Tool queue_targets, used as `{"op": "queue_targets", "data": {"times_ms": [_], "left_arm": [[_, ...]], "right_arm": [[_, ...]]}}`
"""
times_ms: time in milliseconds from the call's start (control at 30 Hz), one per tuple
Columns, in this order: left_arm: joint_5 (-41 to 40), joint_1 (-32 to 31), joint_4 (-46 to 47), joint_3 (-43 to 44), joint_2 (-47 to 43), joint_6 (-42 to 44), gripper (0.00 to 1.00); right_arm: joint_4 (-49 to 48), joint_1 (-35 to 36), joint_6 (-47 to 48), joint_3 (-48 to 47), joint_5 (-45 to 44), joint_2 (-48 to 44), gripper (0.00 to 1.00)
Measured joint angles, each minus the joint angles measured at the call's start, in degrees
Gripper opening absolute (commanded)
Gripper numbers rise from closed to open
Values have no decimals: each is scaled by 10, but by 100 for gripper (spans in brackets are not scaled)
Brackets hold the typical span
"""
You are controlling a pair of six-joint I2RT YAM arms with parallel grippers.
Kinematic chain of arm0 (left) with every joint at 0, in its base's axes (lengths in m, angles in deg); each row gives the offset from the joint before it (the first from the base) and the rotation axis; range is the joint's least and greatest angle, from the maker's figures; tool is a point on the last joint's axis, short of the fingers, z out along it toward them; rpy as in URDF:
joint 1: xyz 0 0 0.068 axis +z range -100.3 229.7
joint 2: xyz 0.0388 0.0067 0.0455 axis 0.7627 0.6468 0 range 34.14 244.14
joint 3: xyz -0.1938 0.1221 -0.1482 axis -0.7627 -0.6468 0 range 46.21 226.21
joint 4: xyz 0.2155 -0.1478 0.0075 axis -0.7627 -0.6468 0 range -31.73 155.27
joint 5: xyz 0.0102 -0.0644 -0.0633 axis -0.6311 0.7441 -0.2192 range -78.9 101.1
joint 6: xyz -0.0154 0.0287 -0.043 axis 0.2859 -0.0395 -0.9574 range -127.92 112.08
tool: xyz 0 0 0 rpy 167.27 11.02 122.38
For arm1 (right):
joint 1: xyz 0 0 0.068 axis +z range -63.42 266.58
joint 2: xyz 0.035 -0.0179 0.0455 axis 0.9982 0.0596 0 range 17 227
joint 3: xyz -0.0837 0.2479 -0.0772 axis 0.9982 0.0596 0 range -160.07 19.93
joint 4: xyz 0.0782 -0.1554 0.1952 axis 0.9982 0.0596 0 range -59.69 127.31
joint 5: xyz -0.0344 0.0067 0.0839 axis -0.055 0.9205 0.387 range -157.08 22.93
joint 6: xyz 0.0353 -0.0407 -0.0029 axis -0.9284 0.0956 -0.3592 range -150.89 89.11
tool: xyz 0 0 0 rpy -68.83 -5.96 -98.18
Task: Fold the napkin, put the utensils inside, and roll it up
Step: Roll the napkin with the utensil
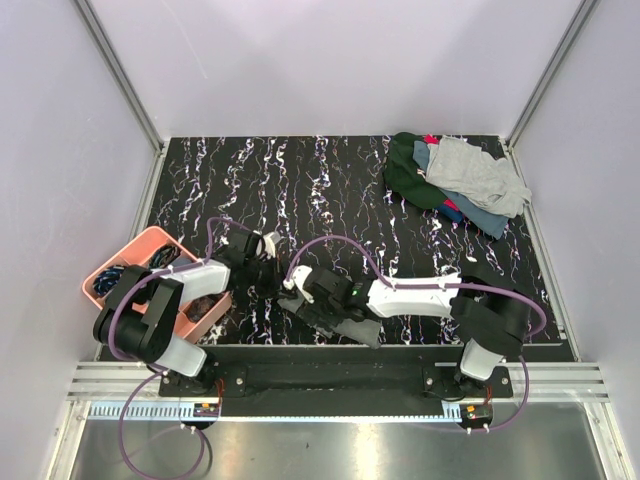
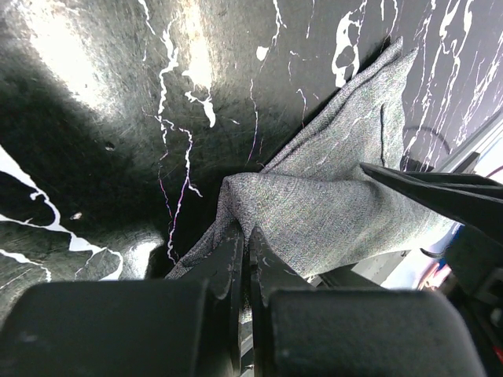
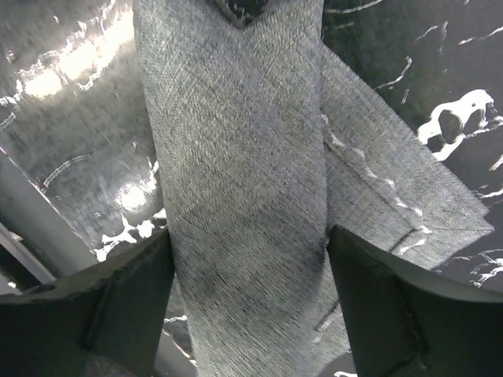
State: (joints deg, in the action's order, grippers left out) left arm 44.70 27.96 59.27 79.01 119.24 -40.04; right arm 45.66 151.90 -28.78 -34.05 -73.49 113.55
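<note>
The grey napkin (image 3: 244,157) lies as a long folded band on the black marbled table (image 1: 330,190), close to its near edge. My right gripper (image 3: 247,267) stands open over it, one finger on each side of the band. My left gripper (image 2: 245,236) is shut on a bunched fold of the napkin (image 2: 338,204), and a dark finger of the right gripper shows at that view's right edge. From above, the two grippers (image 1: 272,265) (image 1: 300,295) meet over the dark napkin (image 1: 345,325). No utensils are in view; I cannot tell whether they are inside the napkin.
A pink bin (image 1: 150,245) with dark items stands at the left edge, beside the left arm. A heap of green, light-grey and blue cloths (image 1: 455,180) lies at the back right corner. The metal rail runs just past the table's near edge.
</note>
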Motion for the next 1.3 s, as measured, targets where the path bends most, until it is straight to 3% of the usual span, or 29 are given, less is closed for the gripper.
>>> {"op": "queue_targets", "data": {"times_ms": [33, 100, 133, 200, 333, 500, 767, 1033, 1300], "left_arm": [[0, 0, -2, 1, 0, 1, 4], [-2, 0, -7, 1, -4, 2, 19], [-4, 0, -9, 1, -7, 4, 27], [-8, 0, -14, 1, -14, 7, 48], [-30, 0, -26, 2, -44, 7, 65], [-71, 6, -42, 1, -118, 5, 68], [-88, 14, -16, -37, -213, 6, 66], [-64, 14, 47, -90, -228, 5, 64], [-41, 1, 99, -98, -205, 3, 61]], "right_arm": [[-1, 0, -7, 0, 1, 4, 73], [-2, 0, -17, -1, 2, 7, 59], [-3, 0, -23, -2, 4, 8, 47], [-4, 0, -32, -3, 7, 11, 41], [-5, -2, -42, -3, 18, 11, 33], [-8, -30, -41, -3, 81, 10, 30], [-21, -143, -42, 16, 297, 13, 29], [-18, -221, -56, 5, 492, 76, 26], [-7, -264, -70, -23, 605, 139, 25]]}}
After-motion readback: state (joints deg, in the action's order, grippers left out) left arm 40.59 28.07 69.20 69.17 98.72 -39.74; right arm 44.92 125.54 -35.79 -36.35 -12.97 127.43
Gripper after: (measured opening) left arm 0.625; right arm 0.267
